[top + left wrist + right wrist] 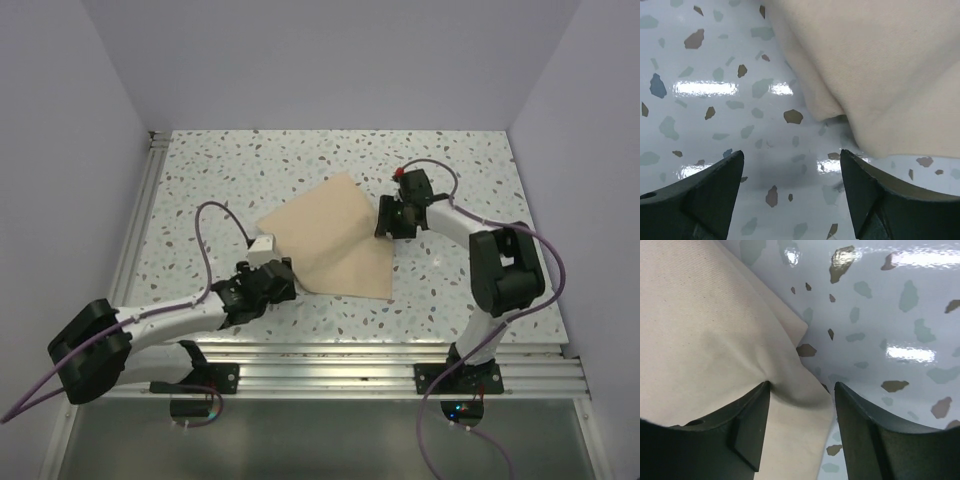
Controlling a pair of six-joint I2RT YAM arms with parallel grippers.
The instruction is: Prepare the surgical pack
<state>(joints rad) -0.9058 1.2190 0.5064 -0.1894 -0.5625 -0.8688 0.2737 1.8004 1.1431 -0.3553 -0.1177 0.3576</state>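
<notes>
Nearest, toward the table's 7 o'clock, the left gripper (pixel 278 278) lies low over the speckled white terrazzo table (pixel 200 180). Its two dark fingers (pixel 710 195) are spread wide and hold nothing, and bare tabletop shows between them. Just past them, toward 1 o'clock in the left wrist view, the folded corner of the large plain tan cloth wrap (pixel 330 235) of the surgical pack begins.

The tan cloth wrap lies in the middle of the table as a kite-like sheet, with one flap folded over and a point reaching toward 12 o'clock.

At its 3 o'clock edge sits the right gripper (pixel 389 222), likewise released. Its fingers (pixel 870 440) stand apart with the cloth's bunched edge between them. The finger at 9 o'clock in the right wrist view lies over the fabric.
</notes>
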